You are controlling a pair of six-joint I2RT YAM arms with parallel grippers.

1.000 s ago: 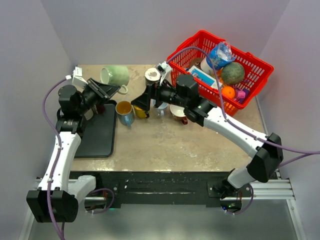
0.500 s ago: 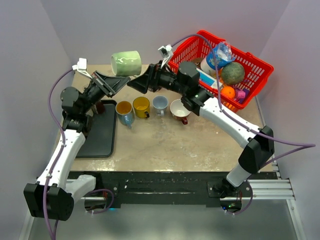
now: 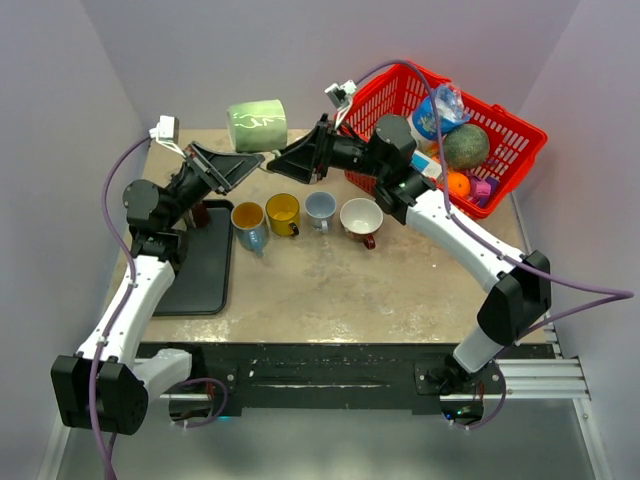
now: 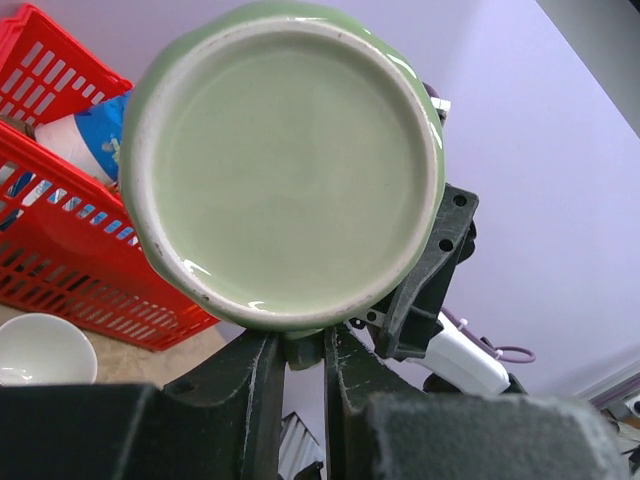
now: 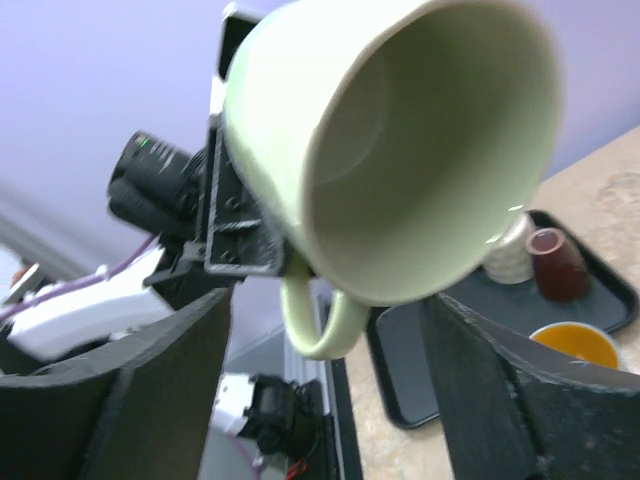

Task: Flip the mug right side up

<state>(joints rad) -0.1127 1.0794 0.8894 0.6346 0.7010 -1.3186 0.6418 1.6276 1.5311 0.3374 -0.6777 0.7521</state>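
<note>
Right, starting at the 9 o'clock side of the table [image 3: 330, 290]: a black tray [image 3: 195, 270] lies flat there, with a small dark brown cup [image 3: 200, 213] standing at its 12 o'clock end.

Above it the left gripper [image 3: 243, 160] is up in the air. Its fingers [image 4: 262, 385] are pinched almost together on the handle of the green mug [image 3: 257, 125]. So the mug is off the table, held high over the 11 o'clock corner and lying on its side. Its base faces 9 o'clock, square at the left wrist camera. Its open mouth faces 3 o'clock, and the handle hangs down at 6 o'clock.

Next over, the right gripper [image 3: 275, 163] sits at the mug's 3 o'clock side, level with the mouth. Its fingers [image 5: 140, 400] are spread wide, one on each side of the mug in its own camera, with nothing held. Whether they touch the rim, I can't tell.

Down on the table below stands a row of four, all upright:
- a blue mug [image 3: 249, 226] with a yellow inside
- a yellow mug [image 3: 283, 213]
- a pale blue mug [image 3: 320, 209]
- a white cup [image 3: 361, 218] with a red handle

Over at 2 o'clock sits a red basket [image 3: 510, 150]. It carries a green melon [image 3: 466, 146], an orange [image 3: 456, 185] and a blue bag [image 3: 441, 108].
</note>
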